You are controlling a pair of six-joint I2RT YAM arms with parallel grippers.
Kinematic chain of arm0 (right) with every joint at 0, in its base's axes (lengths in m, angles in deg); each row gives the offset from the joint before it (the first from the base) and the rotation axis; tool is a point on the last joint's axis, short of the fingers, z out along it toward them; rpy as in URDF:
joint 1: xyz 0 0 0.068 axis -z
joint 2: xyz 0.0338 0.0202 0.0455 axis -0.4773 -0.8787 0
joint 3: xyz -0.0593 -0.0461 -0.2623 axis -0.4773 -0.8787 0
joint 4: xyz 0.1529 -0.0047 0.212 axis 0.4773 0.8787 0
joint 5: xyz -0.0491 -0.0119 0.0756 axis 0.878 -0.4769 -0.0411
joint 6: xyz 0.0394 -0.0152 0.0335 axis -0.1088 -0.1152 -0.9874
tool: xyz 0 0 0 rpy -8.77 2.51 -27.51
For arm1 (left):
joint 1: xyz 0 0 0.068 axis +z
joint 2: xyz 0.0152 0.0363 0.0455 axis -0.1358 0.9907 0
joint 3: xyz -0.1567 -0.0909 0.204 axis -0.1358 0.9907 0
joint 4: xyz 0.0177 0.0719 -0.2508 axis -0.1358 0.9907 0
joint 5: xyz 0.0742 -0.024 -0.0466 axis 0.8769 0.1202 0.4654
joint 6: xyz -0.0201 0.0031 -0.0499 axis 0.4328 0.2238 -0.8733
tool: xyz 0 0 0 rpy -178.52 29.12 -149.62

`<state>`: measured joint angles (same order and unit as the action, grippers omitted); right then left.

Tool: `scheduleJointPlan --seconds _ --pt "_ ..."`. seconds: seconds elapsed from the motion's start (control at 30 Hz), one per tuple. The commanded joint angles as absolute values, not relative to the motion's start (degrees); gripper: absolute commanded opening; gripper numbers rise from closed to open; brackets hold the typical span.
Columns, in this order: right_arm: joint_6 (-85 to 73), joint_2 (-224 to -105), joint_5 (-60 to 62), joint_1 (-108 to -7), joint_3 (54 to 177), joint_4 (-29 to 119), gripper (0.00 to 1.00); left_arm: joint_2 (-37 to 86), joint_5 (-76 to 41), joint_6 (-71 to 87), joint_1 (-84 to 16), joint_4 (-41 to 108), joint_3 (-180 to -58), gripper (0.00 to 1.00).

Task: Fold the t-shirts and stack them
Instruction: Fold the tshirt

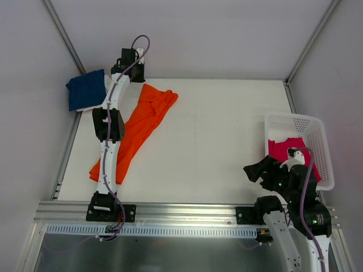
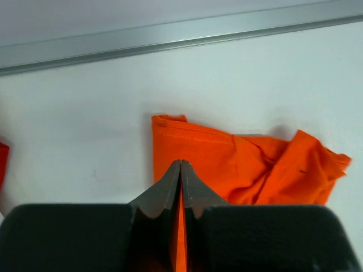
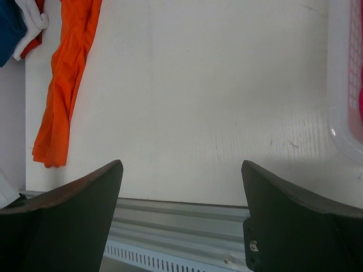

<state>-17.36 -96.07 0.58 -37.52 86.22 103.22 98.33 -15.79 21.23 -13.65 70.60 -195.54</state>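
— Five tees by my count. Start at the left: what sits there?

— At ten o'clock on the table (image 1: 227,130) the navy t-shirt (image 1: 86,89) lies folded at the corner, with a white t-shirt (image 3: 34,20) edge poking out under it.

— Does one camera catch what another misses?

— Yes. The left wrist view shows a sliver of a red t-shirt (image 2: 3,161) at its nine o'clock edge, which the navy cloth hides from above.

— What comes next to the right?

— The orange t-shirt (image 1: 142,122) is drawn out long, running from seven o'clock near the front rail (image 1: 187,212) up toward twelve. The left arm (image 1: 108,147) lies across its near half and blocks that part.

— And the left claw (image 2: 180,170)?

— Its tips are pressed together at the far, bunched end of the orange t-shirt. Orange shows in the slit behind the tips, so it looks clamped on the cloth, though the overhead view is too small to confirm the pinch.

— And further right?

— Bare table, then the right claw (image 3: 181,164) at four o'clock. Its fingers are spread wide, with only tabletop between them.

— What is around it?

— The basket (image 1: 317,127) is at three o'clock, holding the magenta t-shirt (image 1: 286,148). The right claw hangs just beside the basket's near-left corner, at the tee's eight o'clock and apart from it. The right arm (image 1: 300,209) covers the basket's near edge.
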Motion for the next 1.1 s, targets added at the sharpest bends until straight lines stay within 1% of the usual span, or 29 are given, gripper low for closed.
scheduleJointPlan --seconds 0.0,0.03,0.07,0.1,0.13,0.17,0.2,0.23,0.27,0.3,0.33,0.37,0.4,0.43,0.47,0.5,0.53,0.57,0.63,0.67,0.7,0.77,0.8,0.87,0.9,1.0,1.07 --pt "-18.0 -96.9 -2.4 -37.9 85.5 99.7 0.91 90.1 -24.2 17.1 -15.2 68.3 -198.4 0.03" --pt "-18.4 -97.4 -3.5 -37.8 84.7 98.2 0.92 88.1 -23.5 17.0 -15.3 68.3 -198.1 0.24" --pt "-19.9 -97.9 -4.8 -37.9 82.4 94.0 0.94 86.1 -22.9 17.0 -15.4 68.1 -196.0 0.35" --pt "-20.8 -98.8 -8.5 -37.9 81.1 91.4 0.98 81.6 -21.5 17.1 -15.3 67.8 -194.7 0.44" --pt "-21.9 -101.4 -10.9 -37.9 79.8 88.2 0.99 79.3 -20.4 17.2 -15.3 67.6 -193.1 0.59" --pt "-24.5 -103.1 -13.2 -38.0 77.0 80.7 0.99 77.0 -19.4 17.2 -15.4 67.4 -189.2 0.65" --pt "-26.0 -105.1 -16.6 -38.4 76.0 77.0 1.00 72.7 -18.0 17.5 -15.3 67.2 -187.5 0.69" --pt "-27.2 -109.5 -17.1 -39.0 75.4 73.1 0.99 70.5 -17.3 17.5 -15.5 67.2 -185.7 0.78" --pt "-28.2 -112.3 -16.9 -41.8 75.4 66.4 1.00 68.6 -16.4 17.4 -15.7 67.2 -182.2 0.83" --pt "-29.2 -115.3 -15.6 -44.0 76.3 63.5 0.97 64.7 -15.7 17.3 -15.9 67.2 -180.4 0.85" --pt "-29.1 -119.0 -14.1 -46.6 78.0 61.2 0.94 62.5 -15.3 17.4 -16.2 67.2 -178.4 0.91" --pt "-28.6 -127.0 -12.0 -53.9 80.7 59.5 0.86 58.5 -15.2 17.5 -16.9 67.1 -174.7 0.95" --pt "-26.2 -131.4 -5.8 -58.5 87.7 59.5 0.49 56.6 -15.0 18.3 -17.5 67.0 -172.9 0.98" --pt "-25.0 -136.0 -2.6 -66.2 91.9 60.4 0.21 54.5 -13.3 18.5 -18.0 67.0 -169.3 0.98" --pt "-24.2 -145.1 -0.5 -68.9 95.9 61.3 0.01 50.6 -12.5 19.3 -18.5 66.9 -167.7 0.97" --pt "-24.0 -149.6 1.3 -71.2 103.3 61.6 0.00 48.8 -11.9 19.3 -19.3 66.9 -166.1 0.97" --pt "-24.3 -153.5 1.3 -72.8 106.2 61.4 0.01 46.9 -11.0 19.3 -19.5 66.8 -164.5 0.97" --pt "-24.9 -160.4 1.1 -75.7 108.6 59.1 0.01 43.2 -10.2 19.3 -19.5 66.9 -161.5 0.97" --pt "-26.8 -166.3 0.7 -79.1 113.6 55.5 0.01 39.5 -10.0 19.3 -19.6 66.8 -158.2 0.97" --pt "-27.4 -169.5 -0.1 -80.3 115.7 53.6 0.00 36.1 -9.8 19.3 -19.6 66.8 -155.0 0.97" --pt "-27.7 -176.0 -0.5 -81.3 120.4 53.3 0.00 34.4 -9.6 19.8 -19.6 66.6 -153.4 0.97" --pt "-29.1 -182.3 -2.3 -83.9 124.8 52.5 0.00 29.6 -6.6 20.8 -19.6 66.1 -148.8 0.97" --pt "-29.9 -188.3 -2.8 -84.7 126.8 51.9 0.00 28.3 -6.0 21.2 -19.6 65.3 -147.5 0.98" --pt "-31.9 -193.9 -4.7 -86.9 132.4 50.6 0.01 24.8 -5.8 22.0 -19.6 64.1 -144.0 0.98" --pt "-32.6 -198.6 -5.1 -87.7 134.2 50.3 0.00 24.0 -5.4 21.9 -19.6 63.2 -143.2 0.99" --pt "-35.2 -206.9 -7.6 -91.8 141.1 47.8 0.00 22.0 -6.9 21.5 -19.6 62.6 -140.8 0.99" --pt "-37.6 -210.0 -9.8 -92.9 145.3 45.5 0.00 21.3 -7.6 21.1 -19.6 62.5 -140.0 0.99"
